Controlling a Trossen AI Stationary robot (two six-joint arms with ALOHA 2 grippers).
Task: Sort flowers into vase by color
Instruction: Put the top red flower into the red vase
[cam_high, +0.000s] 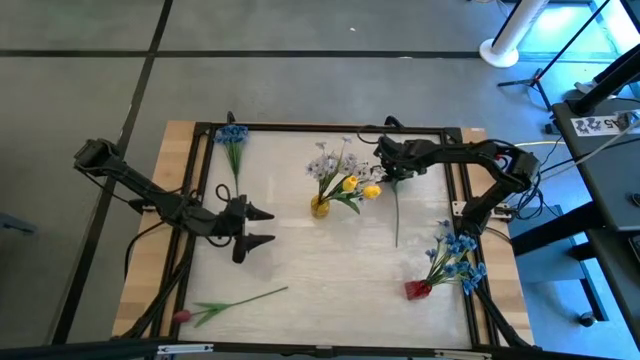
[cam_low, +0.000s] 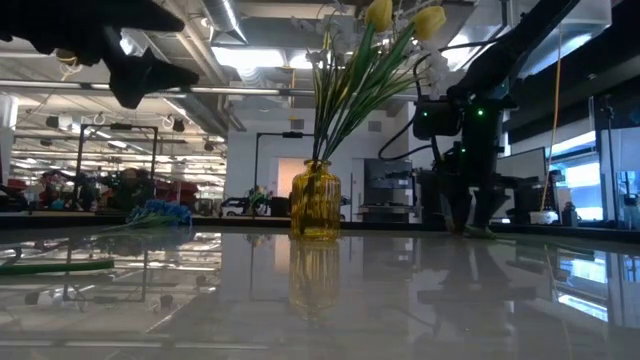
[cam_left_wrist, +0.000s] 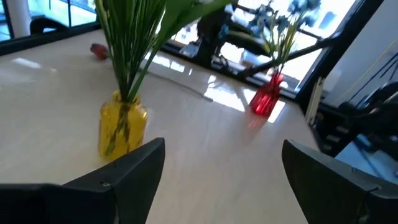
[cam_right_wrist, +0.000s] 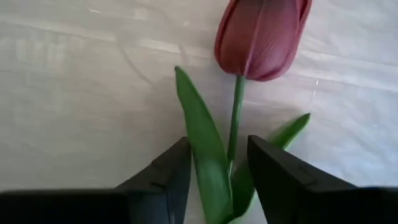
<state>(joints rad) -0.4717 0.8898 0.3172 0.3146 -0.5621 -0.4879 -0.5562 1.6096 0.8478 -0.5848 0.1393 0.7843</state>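
Right wrist view: tulip stem (cam_right_wrist: 235, 112) btwn fingers (cam_right_wrist: 163, 177).

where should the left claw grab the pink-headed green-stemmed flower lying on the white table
Grip the pink-headed flower at its mid-stem, coming straight down with the open left claw, jaws across the stem: it lies flat on the table.

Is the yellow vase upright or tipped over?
Upright. The yellow vase stands on its base in the low view, stems rising from its mouth; the left wrist view agrees.
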